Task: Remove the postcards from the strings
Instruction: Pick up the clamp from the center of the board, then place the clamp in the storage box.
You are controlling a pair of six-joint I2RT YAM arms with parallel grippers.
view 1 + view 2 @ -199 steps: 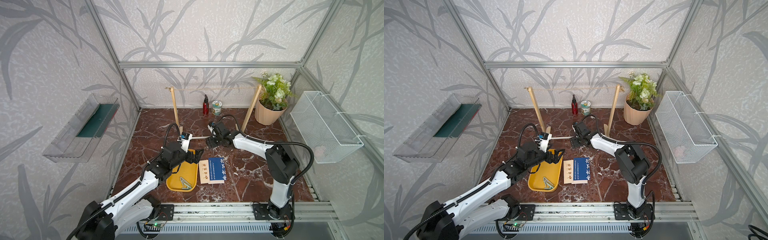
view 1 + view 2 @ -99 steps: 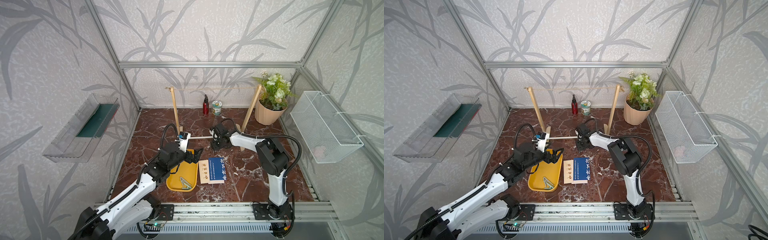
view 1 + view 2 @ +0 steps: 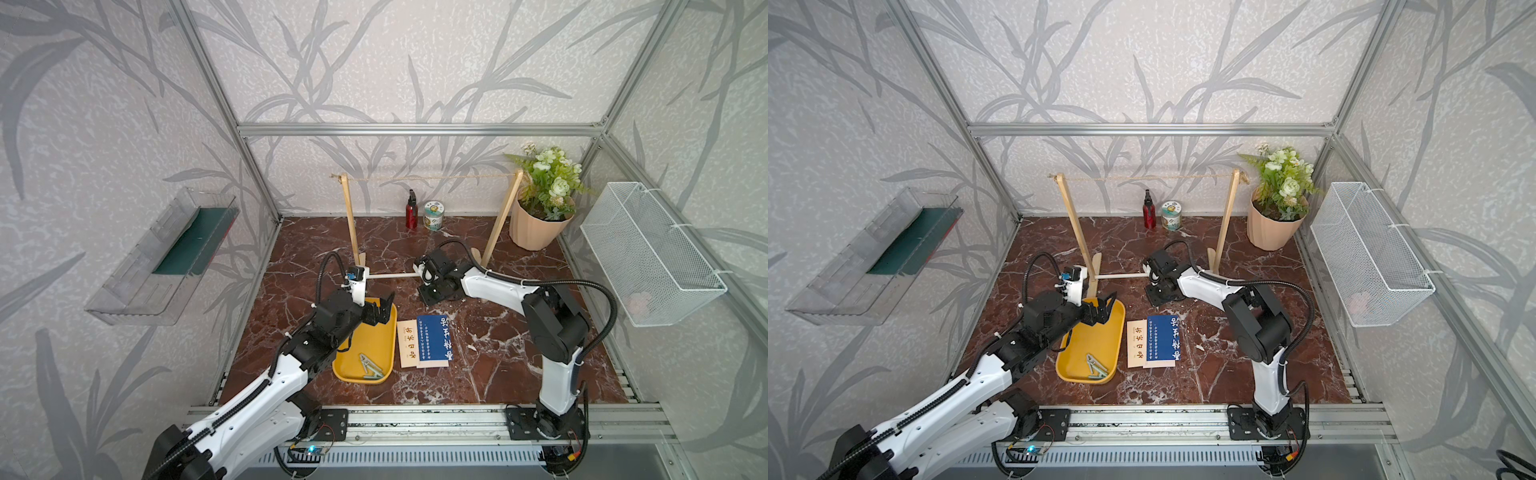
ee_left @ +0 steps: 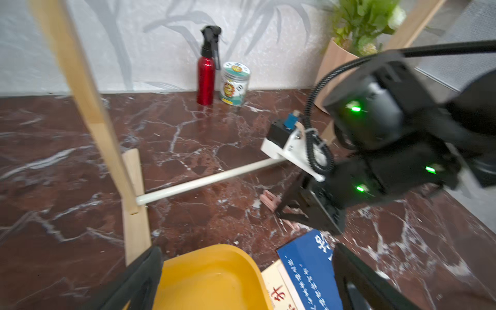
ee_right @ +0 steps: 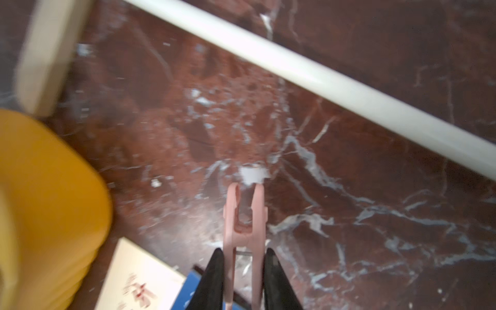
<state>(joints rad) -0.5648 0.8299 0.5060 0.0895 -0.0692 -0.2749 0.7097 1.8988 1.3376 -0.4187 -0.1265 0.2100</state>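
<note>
The string [image 3: 428, 178] [image 3: 1142, 178] spans the tops of the wooden stand's uprights and carries nothing. A dark blue postcard [image 3: 434, 338] [image 3: 1163, 336] lies on the floor, overlapping a cream postcard [image 3: 406, 343] [image 3: 1136, 343]. Both also show in the left wrist view, the blue one [image 4: 308, 265] beside the cream one [image 4: 279, 292]. My right gripper [image 3: 434, 293] [image 3: 1160, 296] [image 5: 243, 255] is low over the floor, just behind the cards. It is shut on a pink clothespin [image 5: 243, 214] [image 4: 271, 200]. My left gripper [image 3: 382, 309] [image 3: 1104, 309] [image 4: 245, 271] hangs open and empty over the yellow tray [image 3: 374, 336].
Two pale clothespins [image 3: 370, 365] lie in the tray's near end. The stand's white crossbar [image 3: 390, 275] runs close behind both grippers. A red spray bottle [image 3: 411, 210], a jar [image 3: 433, 215] and a potted plant [image 3: 540, 208] stand at the back, and a wire basket [image 3: 648, 253] hangs on the right wall.
My right gripper has dropped toward the floor and closed on the pink clothespin. The left arm has shifted slightly and its gripper has stayed open.
</note>
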